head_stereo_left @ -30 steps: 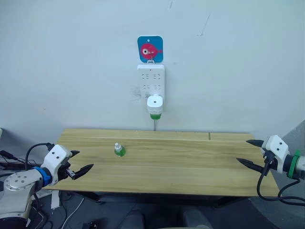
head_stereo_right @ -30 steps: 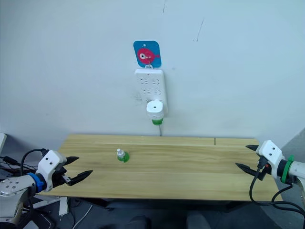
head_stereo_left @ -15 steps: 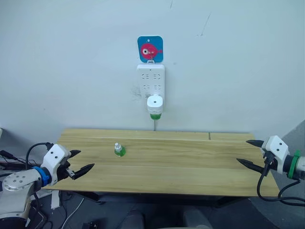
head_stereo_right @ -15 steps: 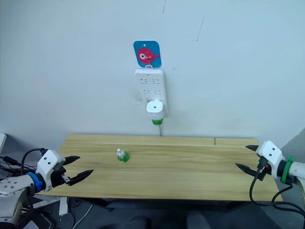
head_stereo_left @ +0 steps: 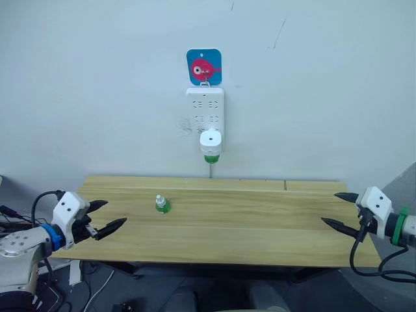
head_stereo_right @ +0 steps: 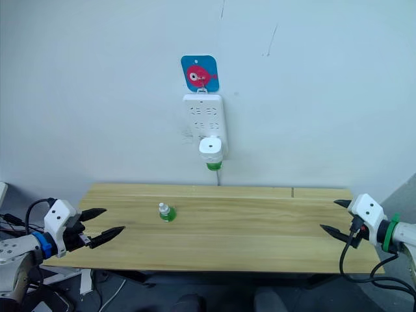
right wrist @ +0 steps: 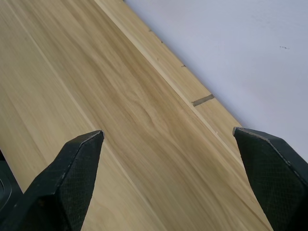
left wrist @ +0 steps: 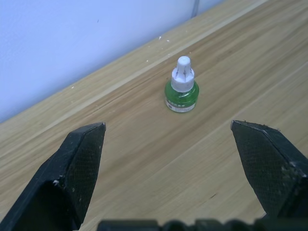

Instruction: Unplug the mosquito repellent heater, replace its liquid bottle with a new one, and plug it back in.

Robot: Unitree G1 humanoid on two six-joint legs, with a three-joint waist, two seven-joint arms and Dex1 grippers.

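The white mosquito repellent heater [head_stereo_left: 210,141] is plugged into the bottom of a white power strip [head_stereo_left: 205,110] on the wall, with a green liquid bottle [head_stereo_left: 210,158] hanging under it. A second small green bottle with a white cap [head_stereo_left: 162,204] [left wrist: 182,90] stands upright on the wooden table [head_stereo_left: 234,227], left of centre. My left gripper [head_stereo_left: 103,217] is open at the table's left edge, pointing toward that bottle and well short of it. My right gripper [head_stereo_left: 338,208] is open over the table's right end, holding nothing.
A blue card with a pink fish [head_stereo_left: 203,66] hangs on the wall above the power strip. A cord [head_stereo_left: 210,170] drops from the strip behind the table. The table's back edge meets the wall.
My left gripper has risen very slightly. The right gripper has barely moved. The bottles and heater are as before.
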